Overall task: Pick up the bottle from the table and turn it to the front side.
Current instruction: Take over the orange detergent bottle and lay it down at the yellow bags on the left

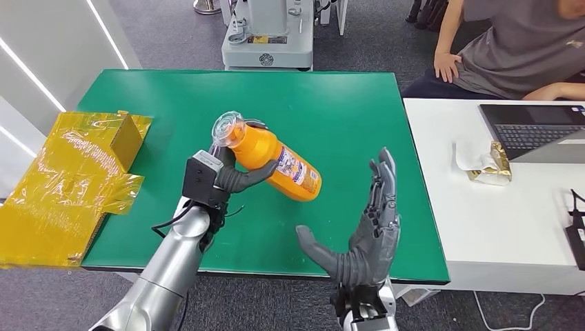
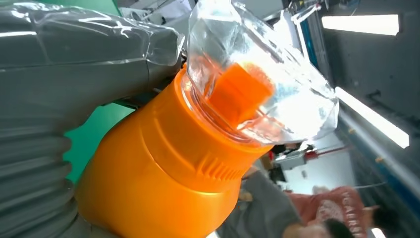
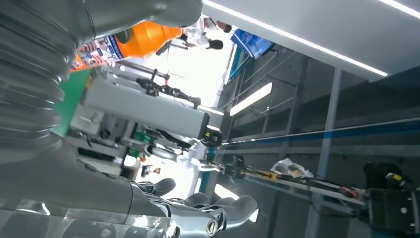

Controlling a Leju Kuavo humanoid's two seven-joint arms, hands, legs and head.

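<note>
From the head view we see the left hand (image 1: 231,172) gripping the orange bottle (image 1: 276,162) around its upper body, thumb and fingers wrapped on it, holding it above the green table (image 1: 345,110). The bottle is tilted, its clear cap (image 1: 227,128) pointing toward ten o'clock and its base toward four o'clock, with the printed label (image 1: 300,172) near the base end. In the left wrist view we find the same clear cap (image 2: 262,84) close up over an orange spout, the bottle's shoulder pressed against the grey thumb. Our right hand (image 1: 369,234) stands at about five o'clock from the bottle, well apart from it, fingers spread wide and upright, holding nothing. A box covered in yellow tape lies at the table's nine o'clock edge. At two o'clock a seated person (image 1: 510,48) leans beside a white desk (image 1: 483,227) with a laptop (image 1: 538,127).
</note>
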